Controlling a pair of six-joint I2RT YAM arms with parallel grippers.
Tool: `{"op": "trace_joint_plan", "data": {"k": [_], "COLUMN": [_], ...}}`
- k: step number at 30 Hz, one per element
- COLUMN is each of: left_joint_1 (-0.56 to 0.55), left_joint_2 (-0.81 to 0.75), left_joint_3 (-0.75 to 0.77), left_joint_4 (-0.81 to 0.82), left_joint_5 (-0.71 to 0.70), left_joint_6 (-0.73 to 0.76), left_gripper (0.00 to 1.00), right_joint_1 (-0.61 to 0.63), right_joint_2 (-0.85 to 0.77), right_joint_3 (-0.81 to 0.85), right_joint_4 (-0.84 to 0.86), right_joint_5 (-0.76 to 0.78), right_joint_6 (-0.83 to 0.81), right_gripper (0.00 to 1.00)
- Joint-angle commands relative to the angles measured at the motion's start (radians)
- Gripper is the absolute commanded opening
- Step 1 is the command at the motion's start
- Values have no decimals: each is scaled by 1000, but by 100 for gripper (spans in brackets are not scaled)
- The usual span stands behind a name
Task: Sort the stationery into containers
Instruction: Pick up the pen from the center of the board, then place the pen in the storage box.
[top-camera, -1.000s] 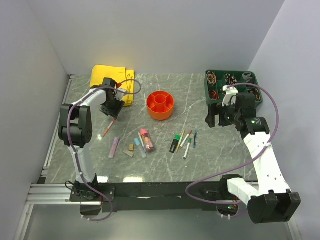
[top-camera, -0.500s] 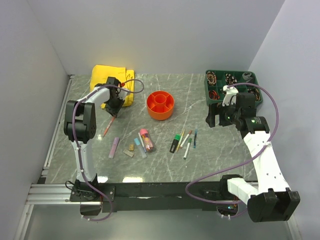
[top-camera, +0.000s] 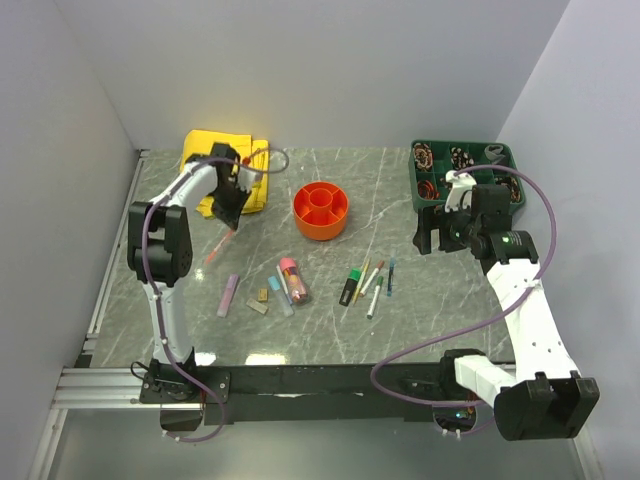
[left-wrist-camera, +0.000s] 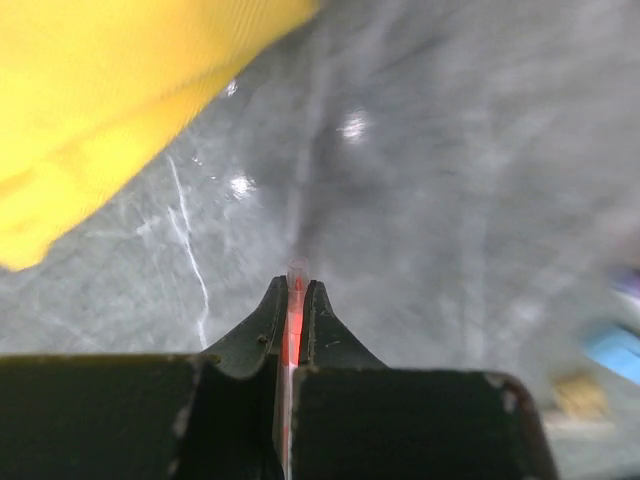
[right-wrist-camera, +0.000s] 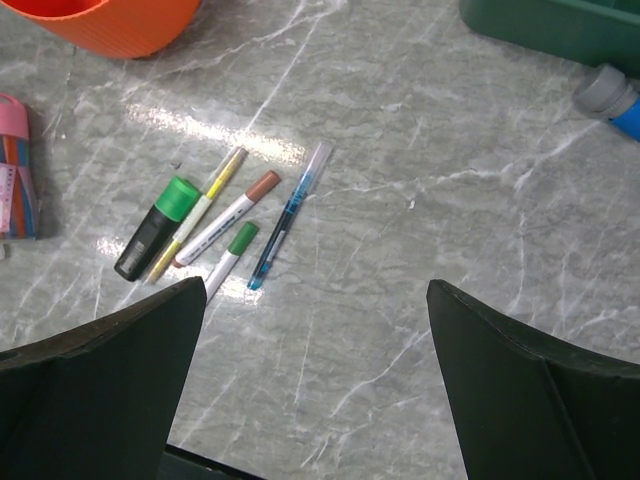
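Marble table (top-camera: 420, 320): grey and veined; it carries everything between the arm bases and the back wall.
Green tray (right-wrist-camera: 560, 25): far right corner, with compartments of small coils and rings. It is no part of the sort and sits just behind the right arm.
Yellow cloth (top-camera: 205, 150): folded in the far left corner. The left arm works right beside its near edge, so it fills the upper left of the wrist view.
Orange organiser (top-camera: 320, 230): round bowl with a centre cup and a divided ring, set mid-table at the back where either arm should reach it. From above it looks unfilled.
Right gripper (right-wrist-camera: 312, 300): jaws spread wide with nothing between them, hanging over the right-hand pens, likely poised for a pick.
Left gripper (left-wrist-camera: 297, 290): fingers pressed together on the red pen (left-wrist-camera: 294, 330), pinched near one end.
Middle cluster: lilac stick (top-camera: 229, 294), pink-capped tube (top-camera: 292, 280) and small blocks (top-camera: 262, 296) lie close together in front of the organiser, all unsorted.
Right cluster: black marker with green cap (right-wrist-camera: 155, 230), blue pen (right-wrist-camera: 285, 215) and thinner pens between them, roughly parallel, below the right jaws.
Red pen, from above: hangs slanted from the left fingers, seemingly off the table, left of the organiser and near the cloth.
Step judged: carry it to the organiser; an end grip suits a tip-first drop.
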Motion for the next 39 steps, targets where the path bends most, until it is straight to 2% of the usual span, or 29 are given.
{"op": "trace_joint_plan", "data": {"k": [1, 4, 5, 7, 8, 9, 11, 12, 15, 19, 22, 29, 39], "left_joint_1": [-22, -33, -33, -33, -33, -34, -47, -66, -88, -105, -131, -157, -174], "left_joint_2": [-123, -192, -225, -355, -404, -492, -550, -553, -466, -378, -320, -231, -233], "left_joint_3": [282, 311, 275, 64, -28, -222, -391, -481, -474, -464, -425, -382, -427], "left_joint_4": [-143, -72, 71, 296, 558, 740, 1058, 1304, 1502, 1692, 1726, 1751, 1728], "left_joint_5": [200, 351, 437, 509, 555, 623, 622, 593, 539, 432, 413, 395, 382], "left_joint_6": [-37, -34, -38, -92, -115, -182, -263, -324, -429, -521, -529, -537, -520], "left_gripper": [1, 1, 1, 1, 1, 1, 1, 1, 1, 1, 1, 1, 1], "right_joint_1": [-7, -8, -8, -8, -7, -8, -8, -8, -5, -7, -7, -8, -8], "right_joint_2": [8, 5, 5, 5, 3, 5, 3, 3, -7, -38, -72, -115, -188], "right_joint_3": [69, 73, 69, 70, 75, 78, 84, 87, 89, 66, 46, 55, -31], "right_joint_4": [-3, 17, 35, 46, 50, 50, 46, 43, 23, 11, 29, -15, -42], "right_joint_5": [30, 34, 42, 50, 59, 62, 79, 83, 97, 119, 148, 188, 177], "right_joint_6": [-18, -6, 5, 9, 13, 11, 9, 9, 14, 34, 31, 6, 19], "right_gripper": [100, 100, 100, 100, 100, 100, 100, 100, 100, 100, 100, 100, 100]}}
